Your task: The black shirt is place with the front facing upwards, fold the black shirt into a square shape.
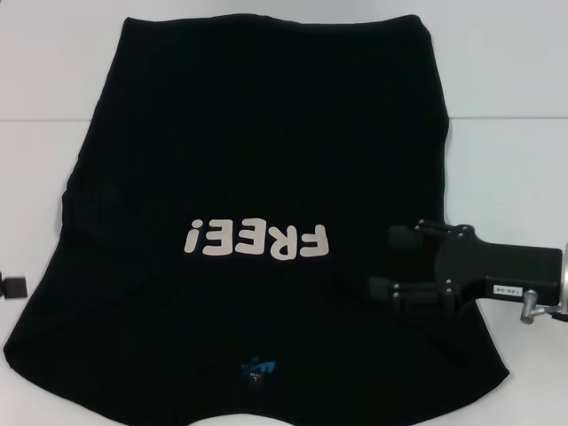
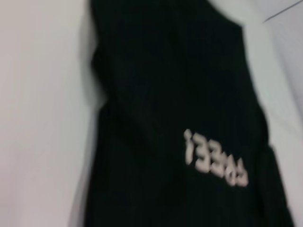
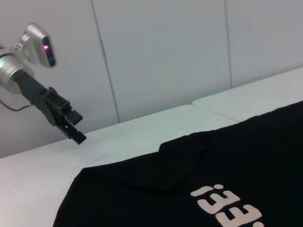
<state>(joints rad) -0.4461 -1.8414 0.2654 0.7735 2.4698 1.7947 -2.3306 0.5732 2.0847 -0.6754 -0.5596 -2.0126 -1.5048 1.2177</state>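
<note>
The black shirt (image 1: 257, 151) lies spread on the white table (image 1: 506, 71), chest up, with its pale "FREE!" lettering (image 1: 257, 240) and blue neck label (image 1: 259, 366) at the near end. My right gripper (image 1: 388, 263) hovers open over the shirt's right side beside the lettering, fingers pointing left. My left gripper (image 1: 13, 286) only just shows at the left edge, off the cloth. In the right wrist view the left gripper (image 3: 75, 128) hangs above the bare table beyond the shirt (image 3: 227, 161). The left wrist view looks down on the shirt (image 2: 180, 104) and its lettering.
White table surface surrounds the shirt on the left (image 1: 44, 106) and right. A seam between table sections (image 1: 506, 118) runs across at the back right. A pale panelled wall (image 3: 165, 52) stands behind the table.
</note>
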